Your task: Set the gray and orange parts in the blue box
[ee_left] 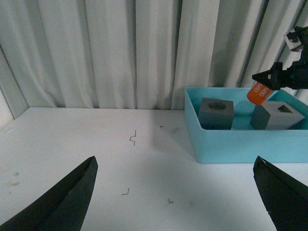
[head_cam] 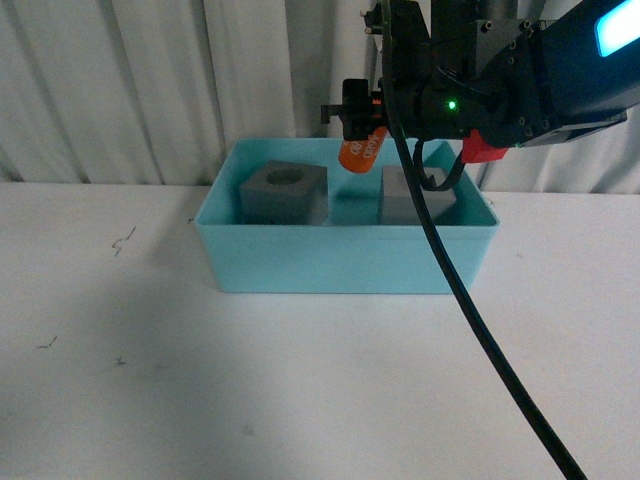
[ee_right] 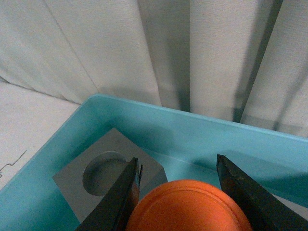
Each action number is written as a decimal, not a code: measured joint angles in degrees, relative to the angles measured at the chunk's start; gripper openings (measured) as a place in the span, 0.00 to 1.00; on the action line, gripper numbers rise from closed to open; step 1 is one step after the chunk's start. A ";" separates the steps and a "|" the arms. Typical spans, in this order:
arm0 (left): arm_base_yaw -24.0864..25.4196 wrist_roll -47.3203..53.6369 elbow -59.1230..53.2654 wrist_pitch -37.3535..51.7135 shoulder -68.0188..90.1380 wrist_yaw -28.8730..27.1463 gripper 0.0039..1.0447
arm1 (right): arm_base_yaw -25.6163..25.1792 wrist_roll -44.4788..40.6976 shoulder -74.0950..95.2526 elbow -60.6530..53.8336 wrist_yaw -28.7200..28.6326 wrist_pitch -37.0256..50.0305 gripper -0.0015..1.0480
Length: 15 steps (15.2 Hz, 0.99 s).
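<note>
Above the blue box [head_cam: 300,265], the right gripper [head_cam: 362,135] clamps the orange cylinder [head_cam: 362,150]; both gray cubes [head_cam: 285,193] apparently lie below it, inside. Last placement: lower between them, release. Left gripper [ee_left: 178,192] gapes, empty.

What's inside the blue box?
Two gray cubes sit inside the blue box: round-hole cube and another, partly hidden by the right gripper holding the orange cylinder above.

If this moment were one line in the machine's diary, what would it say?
right claw: holding orange cylinder above blue box | both gray cubes: inside | left claw: open, idle
</note>
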 joint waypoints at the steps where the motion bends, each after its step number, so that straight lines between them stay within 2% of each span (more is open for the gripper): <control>1: 0.00 0.00 0.00 0.00 0.00 0.00 0.94 | 0.02 0.42 0.79 -0.68 0.04 -1.20 0.44; 10: 0.00 0.00 0.00 0.00 0.00 0.00 0.94 | 0.44 -0.94 6.69 3.23 0.28 -5.79 0.43; 13: 0.00 0.00 0.00 0.00 0.00 0.00 0.94 | 0.44 -1.77 6.78 3.26 -0.17 -4.94 0.72; 14: 0.00 0.00 0.00 0.00 0.00 0.00 0.94 | 0.39 -2.12 6.78 3.10 -0.15 -3.78 0.95; 15: 0.00 0.00 0.00 0.00 0.00 0.02 0.94 | 0.37 -2.36 6.60 2.27 -0.07 -2.95 0.93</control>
